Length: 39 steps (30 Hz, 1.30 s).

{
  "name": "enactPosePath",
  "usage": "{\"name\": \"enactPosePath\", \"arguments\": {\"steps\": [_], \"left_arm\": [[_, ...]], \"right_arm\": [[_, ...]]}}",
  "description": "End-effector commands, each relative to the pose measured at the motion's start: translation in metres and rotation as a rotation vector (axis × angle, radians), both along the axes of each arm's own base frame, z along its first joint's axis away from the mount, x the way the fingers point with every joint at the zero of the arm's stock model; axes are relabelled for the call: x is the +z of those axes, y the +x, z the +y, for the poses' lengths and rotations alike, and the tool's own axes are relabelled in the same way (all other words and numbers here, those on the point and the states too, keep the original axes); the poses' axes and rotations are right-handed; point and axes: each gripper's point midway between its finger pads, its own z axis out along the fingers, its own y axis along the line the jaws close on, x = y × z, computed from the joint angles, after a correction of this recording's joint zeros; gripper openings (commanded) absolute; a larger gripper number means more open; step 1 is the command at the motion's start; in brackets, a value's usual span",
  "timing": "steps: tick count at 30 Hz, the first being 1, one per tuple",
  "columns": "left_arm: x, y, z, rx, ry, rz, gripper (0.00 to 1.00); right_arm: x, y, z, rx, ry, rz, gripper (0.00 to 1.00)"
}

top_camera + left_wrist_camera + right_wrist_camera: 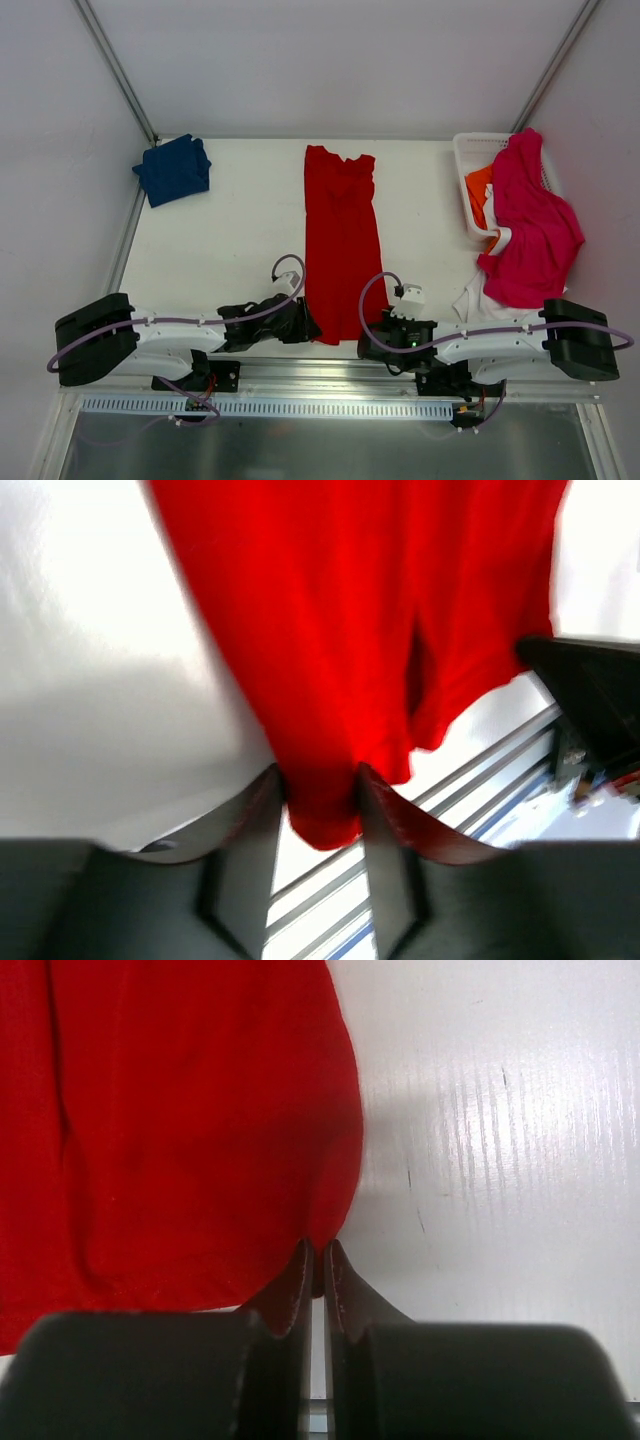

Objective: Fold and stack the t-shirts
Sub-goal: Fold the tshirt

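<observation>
Up front, left gripper (318, 773) closes on and right gripper (318, 1247) pinches red t-shirt (342, 240).

The top view looks steeply down from above and behind the arm bases, far enough back to take in the whole table (250, 230) up to its far edge; the left wrist view sits low and very near, looking past the left claw (320, 780) across the red t-shirt (360, 610) along the table's near rail; the right wrist view looks past the right claw (317, 1250), equally close; all three share the shirt's near hem.
</observation>
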Motion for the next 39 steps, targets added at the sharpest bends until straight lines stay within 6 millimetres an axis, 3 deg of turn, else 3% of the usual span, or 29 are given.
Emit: {"name": "enactPosePath", "arguments": {"steps": [1, 9, 16, 23, 34, 39], "left_arm": [[-0.028, -0.020, 0.034, 0.004, 0.166, 0.062, 0.33], [-0.023, -0.026, 0.040, 0.025, 0.170, 0.052, 0.15], [-0.028, -0.024, 0.045, 0.038, 0.225, 0.052, 0.13], [-0.023, -0.022, 0.041, 0.028, 0.234, 0.039, 0.00], [0.015, -0.020, 0.025, -0.029, 0.180, -0.013, 0.00], [0.046, -0.011, 0.018, -0.030, 0.150, -0.077, 0.00]], "right_arm": [[0.004, -0.002, 0.000, -0.015, -0.010, 0.007, 0.01], [0.003, -0.004, 0.004, -0.012, -0.023, 0.008, 0.01], [0.005, -0.004, 0.007, -0.004, -0.040, 0.000, 0.00], [0.014, -0.011, 0.014, 0.026, -0.045, -0.012, 0.01], [0.060, -0.015, 0.032, 0.062, -0.094, -0.078, 0.00], [0.073, -0.009, 0.031, 0.062, -0.102, -0.122, 0.01]]}}
